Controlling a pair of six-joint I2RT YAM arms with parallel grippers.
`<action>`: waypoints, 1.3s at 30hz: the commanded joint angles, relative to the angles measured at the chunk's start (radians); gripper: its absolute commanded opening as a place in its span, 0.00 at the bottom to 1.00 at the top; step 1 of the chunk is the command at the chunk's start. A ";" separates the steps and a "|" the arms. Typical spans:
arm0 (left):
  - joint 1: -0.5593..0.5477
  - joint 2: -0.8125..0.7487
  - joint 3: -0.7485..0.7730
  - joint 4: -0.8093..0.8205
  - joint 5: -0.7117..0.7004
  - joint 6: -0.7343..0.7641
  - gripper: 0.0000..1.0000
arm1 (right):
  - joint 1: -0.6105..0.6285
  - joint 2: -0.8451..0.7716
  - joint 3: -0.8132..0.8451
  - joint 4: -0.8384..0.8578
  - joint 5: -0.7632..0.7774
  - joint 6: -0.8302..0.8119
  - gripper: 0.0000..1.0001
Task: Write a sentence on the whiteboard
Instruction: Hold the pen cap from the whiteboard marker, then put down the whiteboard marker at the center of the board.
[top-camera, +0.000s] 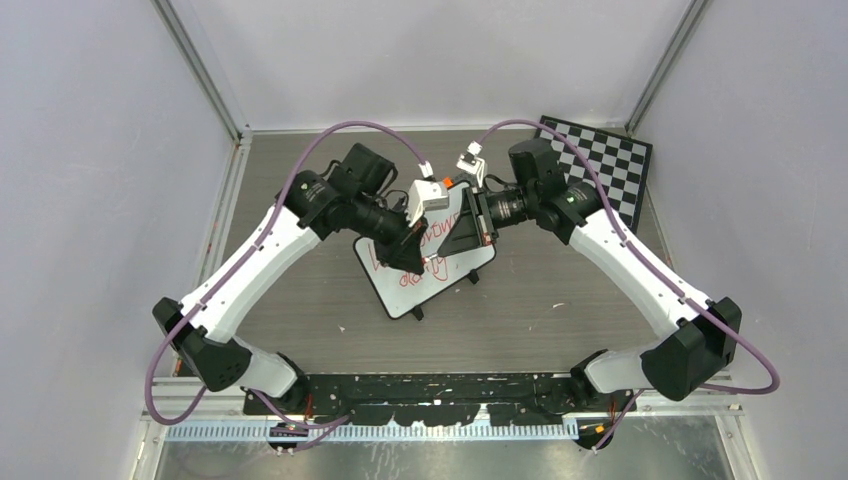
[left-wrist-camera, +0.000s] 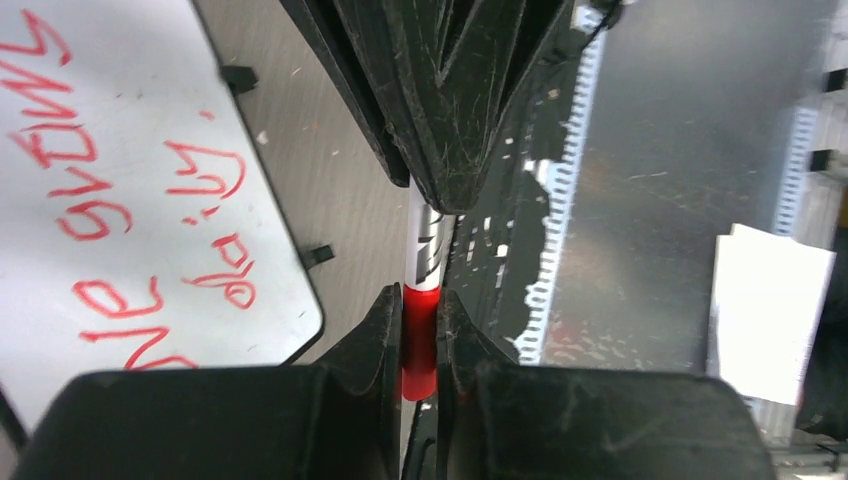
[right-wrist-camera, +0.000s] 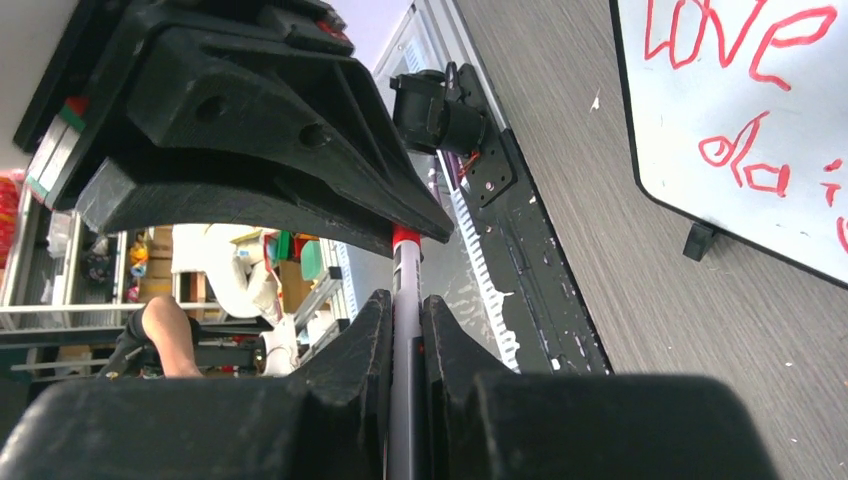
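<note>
A gray wood-grain desk (top-camera: 300, 290) is sitting between white walls. The whiteboard (top-camera: 400, 297) is lying mid-desk, turned at an angle, carrying the red sentence (left-wrist-camera: 130, 215) "love grows daily" in two lines. Over its middle, the left fingers (left-wrist-camera: 375, 340) are clenching a marker (left-wrist-camera: 428, 250) at its red end, while the right fingers (right-wrist-camera: 365, 340) are grasping its white barrel. A chessboard (top-camera: 610, 165) is lying in the far right corner.

1. On the small white rectangular whiteboard with a thin black rim (top-camera: 396, 297), mid-table, a red handwritten marker sentence (left-wrist-camera: 95, 215) has a far line reading "love grows".
2. Its near line reads "daily".
3. The black print on the white marker pen with a red end (left-wrist-camera: 428, 240) is unreadable.
</note>
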 joint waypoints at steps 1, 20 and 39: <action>-0.077 -0.009 0.059 0.259 -0.208 -0.081 0.00 | 0.072 0.021 -0.054 0.156 0.013 0.157 0.00; 0.142 -0.054 -0.042 0.189 -0.143 -0.024 0.00 | -0.182 0.014 0.104 0.115 0.058 0.137 0.72; 1.072 0.119 -0.255 0.103 -0.122 0.185 0.00 | -0.410 -0.037 0.068 -0.208 0.295 -0.284 0.85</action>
